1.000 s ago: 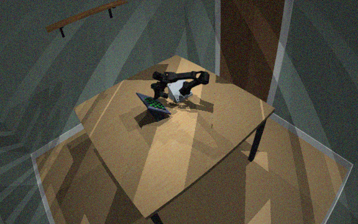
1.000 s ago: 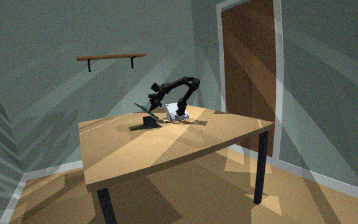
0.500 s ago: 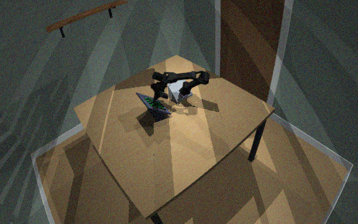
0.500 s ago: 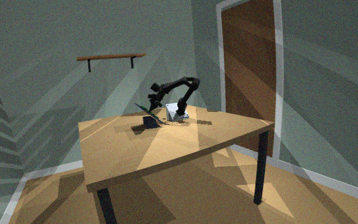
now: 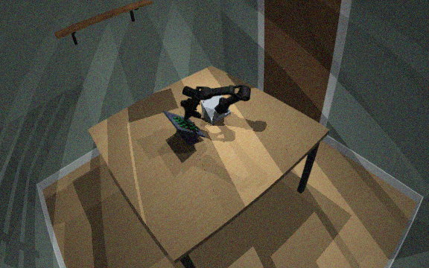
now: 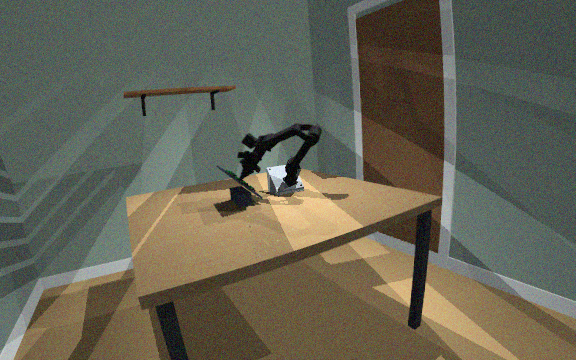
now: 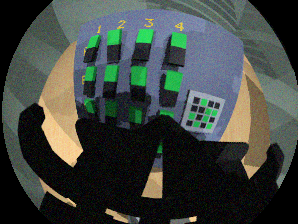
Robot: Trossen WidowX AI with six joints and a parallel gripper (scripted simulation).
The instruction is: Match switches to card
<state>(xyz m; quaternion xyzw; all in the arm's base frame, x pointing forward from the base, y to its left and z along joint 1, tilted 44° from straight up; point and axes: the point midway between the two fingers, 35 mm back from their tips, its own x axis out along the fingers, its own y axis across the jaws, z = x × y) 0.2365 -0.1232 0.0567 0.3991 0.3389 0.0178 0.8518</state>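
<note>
A tilted blue-grey panel carries rows of green and dark rocker switches. In the wrist view, the far-row column 1 switch and column 4 switch show both halves; exact tilts are hard to tell. The third row is shaded and partly covered; the nearest row is mostly hidden by my gripper. The pale card is right of the grid, its far row reading dark, green, dark, dark. My gripper is shut and empty, low at the panel's nearer part around columns 3 and 4. Contact cannot be told.
The panel stands on a dark base on the wooden table. A white box stands by the arm's base. A wall shelf and a brown door are beyond the table.
</note>
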